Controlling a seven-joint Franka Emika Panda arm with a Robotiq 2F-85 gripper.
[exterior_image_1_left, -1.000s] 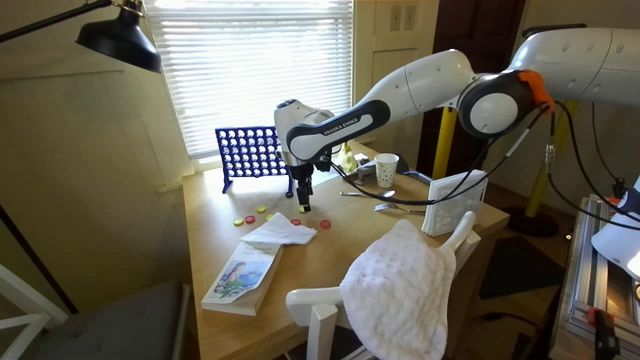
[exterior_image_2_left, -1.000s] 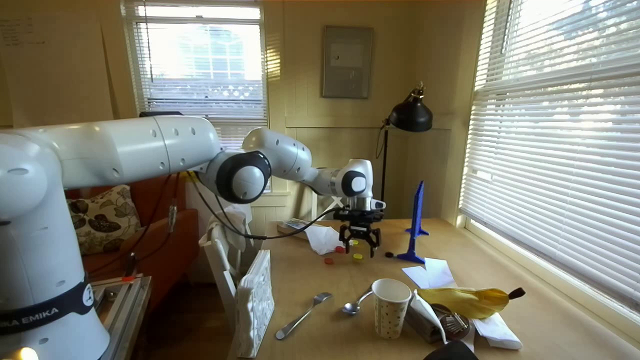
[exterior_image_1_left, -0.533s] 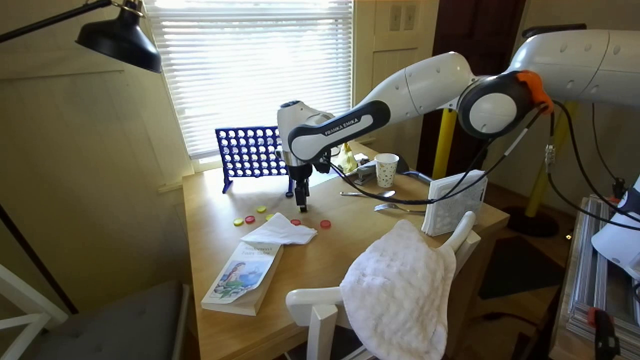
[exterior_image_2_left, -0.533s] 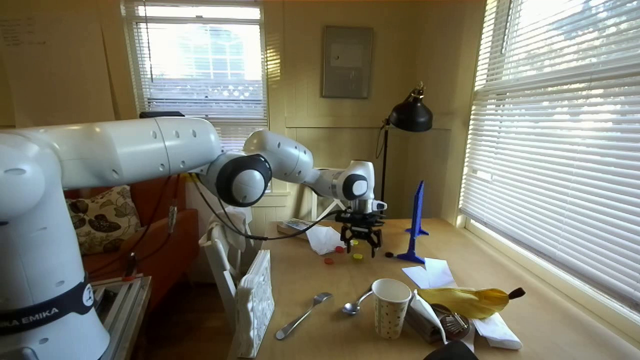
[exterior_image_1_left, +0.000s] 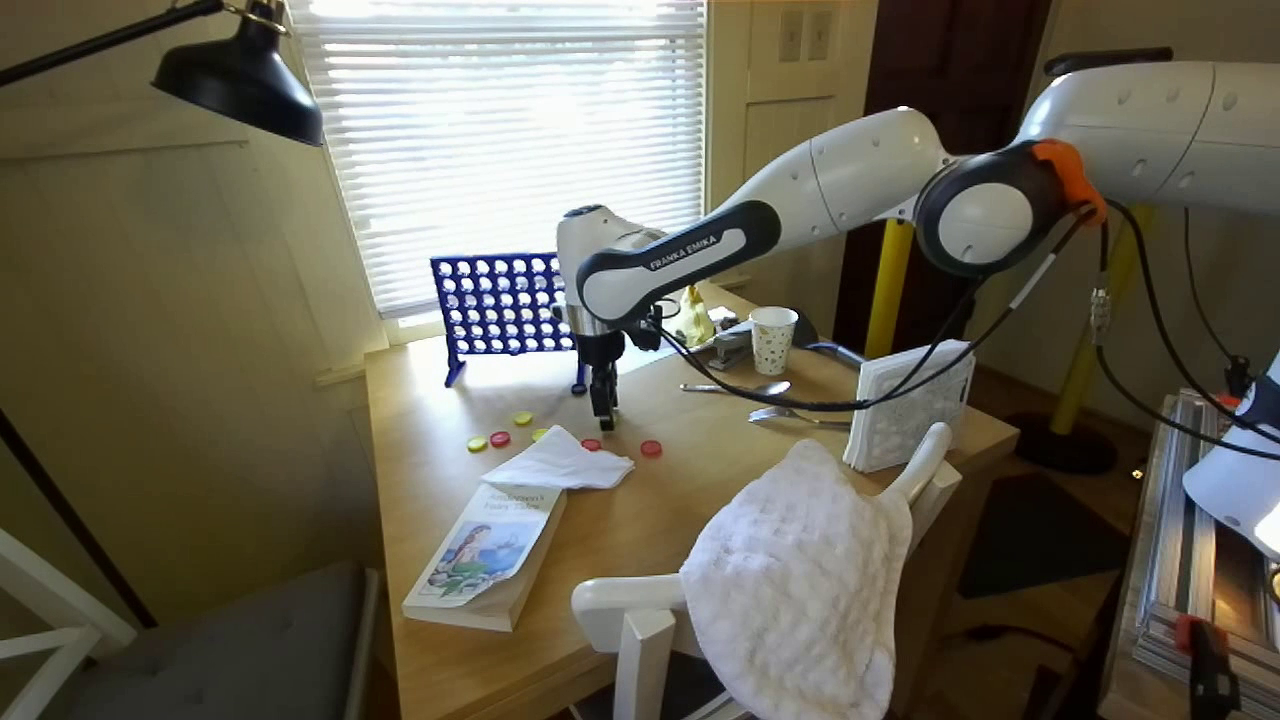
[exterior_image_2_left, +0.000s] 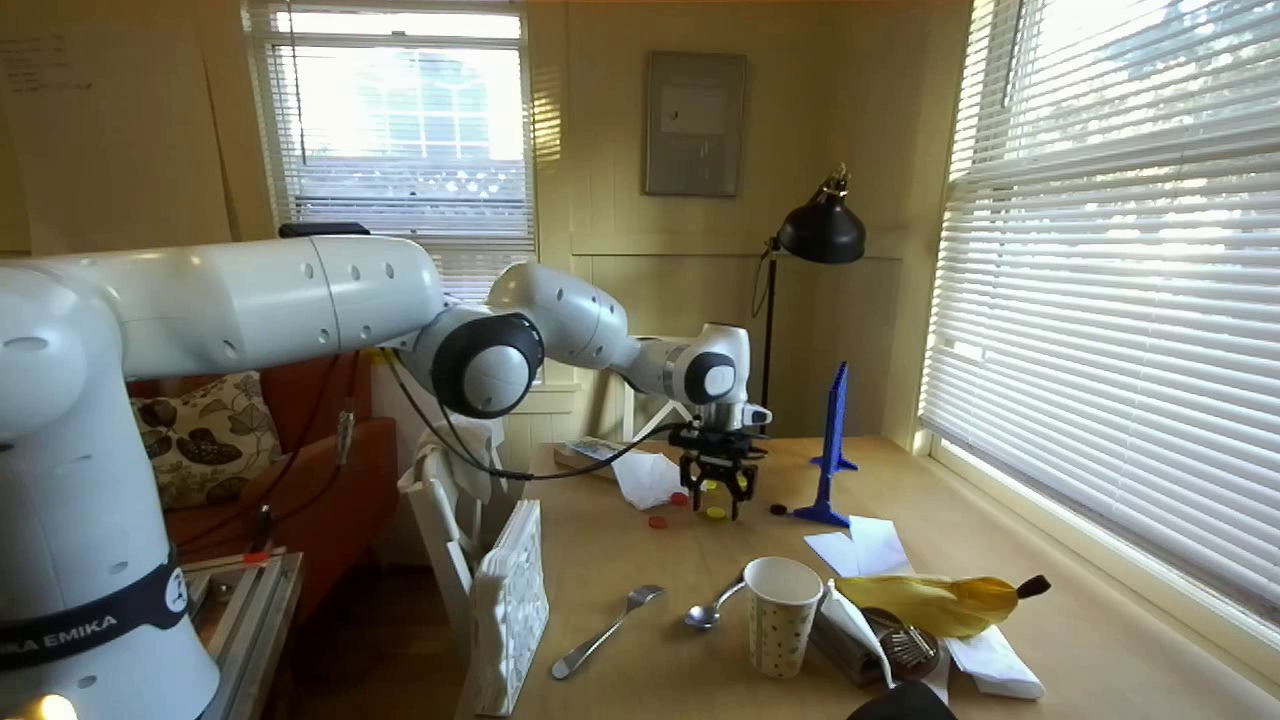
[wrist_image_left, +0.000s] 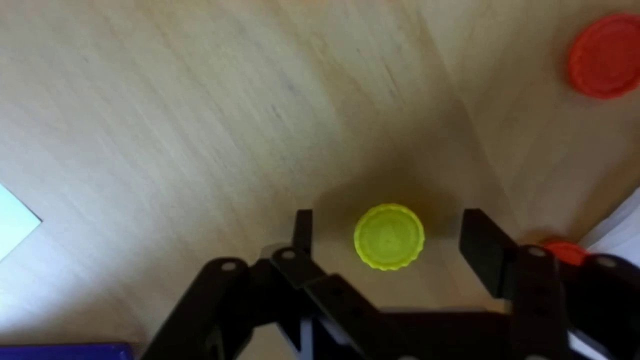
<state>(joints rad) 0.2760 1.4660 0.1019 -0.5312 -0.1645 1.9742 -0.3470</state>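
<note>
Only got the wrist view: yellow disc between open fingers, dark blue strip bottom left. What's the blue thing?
Observer: A Connect Four-style rack, standing upright on the wooden table.
Operator: Is the gripper tilted over the yellow disc?
Observer: No clear tilt; it points down in both exterior views.
Operator: What's beyond the white napkin at my right edge?
Observer: A Fairy Tales paperback, its title end at the napkin.

"FRANKA EMIKA" on arm (exterior_image_1_left: 830, 180), "KA EMIKA" on base (exterior_image_2_left: 90, 560), "Andersen's Fairy Tales" on book (exterior_image_1_left: 485, 555)
</note>
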